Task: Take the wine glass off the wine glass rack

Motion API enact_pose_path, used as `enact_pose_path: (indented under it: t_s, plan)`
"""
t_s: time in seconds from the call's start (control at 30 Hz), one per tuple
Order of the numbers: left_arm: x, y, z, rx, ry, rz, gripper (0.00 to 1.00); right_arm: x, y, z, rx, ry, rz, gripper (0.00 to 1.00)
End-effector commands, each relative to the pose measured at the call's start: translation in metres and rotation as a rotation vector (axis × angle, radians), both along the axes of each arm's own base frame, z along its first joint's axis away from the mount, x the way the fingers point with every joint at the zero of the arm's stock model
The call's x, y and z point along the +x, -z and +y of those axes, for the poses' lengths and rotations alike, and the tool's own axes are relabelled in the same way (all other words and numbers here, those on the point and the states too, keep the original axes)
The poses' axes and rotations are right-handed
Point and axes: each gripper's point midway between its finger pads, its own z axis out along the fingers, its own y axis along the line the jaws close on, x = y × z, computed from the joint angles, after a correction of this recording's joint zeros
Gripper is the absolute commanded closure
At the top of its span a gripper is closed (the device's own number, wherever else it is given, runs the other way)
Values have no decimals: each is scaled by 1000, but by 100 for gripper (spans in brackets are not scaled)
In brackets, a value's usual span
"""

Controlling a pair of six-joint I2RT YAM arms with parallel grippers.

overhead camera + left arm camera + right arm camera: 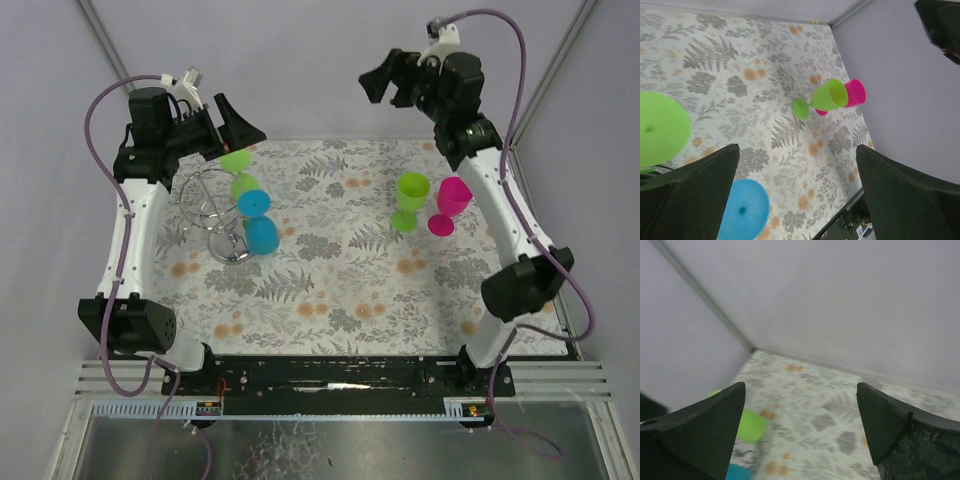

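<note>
The silver wire wine glass rack stands at the left of the table on its round base. A green wine glass and a blue wine glass hang from it upside down; their round feet show in the left wrist view, green and blue. My left gripper is open, raised just above and behind the rack's top. My right gripper is open and empty, held high at the back right, far from the rack.
A green wine glass and a pink wine glass stand upright side by side at the right of the floral table cover; both show in the left wrist view, green and pink. Walls enclose the back and sides.
</note>
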Motion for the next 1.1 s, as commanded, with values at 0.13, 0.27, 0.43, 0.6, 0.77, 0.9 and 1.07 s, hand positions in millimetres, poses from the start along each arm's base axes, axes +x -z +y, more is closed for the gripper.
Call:
enact_pose_path:
  t_s: [0.13, 0.27, 0.43, 0.6, 0.77, 0.9, 1.07]
  plan:
    - [30, -33, 47, -35, -136, -107, 0, -5, 20, 110, 425, -518, 474, 16]
    - [33, -38, 69, -38, -193, -127, 0, -8, 42, 146, 482, -633, 595, 19]
    - [33, -41, 87, -36, -242, -142, 0, -25, 57, 184, 501, -729, 668, 21]
    - [33, -37, 90, -37, -256, -135, 0, -38, 62, 213, 526, -787, 699, 24]
    - [30, -33, 91, -41, -266, -126, 0, -48, 66, 233, 542, -811, 723, 27]
    - [26, -31, 90, -44, -267, -122, 0, -52, 80, 246, 528, -803, 751, 30]
    - [23, -30, 91, -43, -274, -121, 0, -53, 96, 258, 516, -785, 772, 32]
